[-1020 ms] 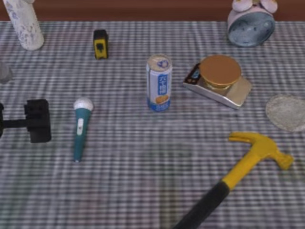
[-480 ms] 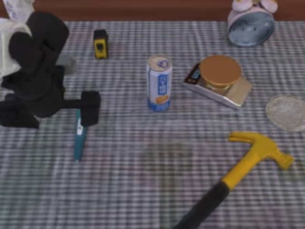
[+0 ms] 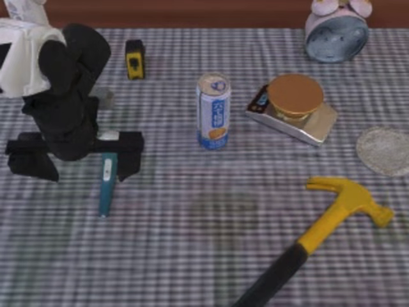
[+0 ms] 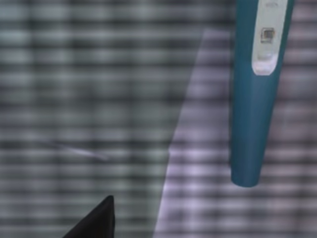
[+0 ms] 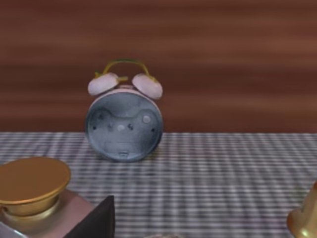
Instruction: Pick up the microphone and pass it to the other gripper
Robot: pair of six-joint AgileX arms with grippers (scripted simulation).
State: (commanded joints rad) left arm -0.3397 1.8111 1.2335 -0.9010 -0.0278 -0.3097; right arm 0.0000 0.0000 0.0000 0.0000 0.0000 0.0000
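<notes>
The microphone [image 3: 107, 182] lies flat on the checked cloth at the left, its teal handle pointing toward the table's front edge. My left gripper [image 3: 82, 163] hovers over its head end, open wide. The microphone lies between the two black fingers, closer to the finger [image 3: 131, 161] on the right, and its white head is mostly hidden under the gripper's bar. In the left wrist view the microphone [image 4: 252, 99] shows its handle and white switch, apart from one black fingertip [image 4: 99, 220]. The right gripper is outside the top view; the right wrist view shows one black fingertip [image 5: 99, 218] with nothing held.
A drink can [image 3: 213, 112] stands mid-table, with a kitchen scale [image 3: 293, 109] to its right. An alarm clock [image 3: 335, 32] sits at the back right, a yellow tape measure [image 3: 134, 59] at the back left. A yellow-and-black hammer [image 3: 319, 236] lies front right, near a pale round pad [image 3: 385, 150].
My left arm has swung in from the left edge and its gripper has turned to span the microphone's head end. The microphone has not moved.
</notes>
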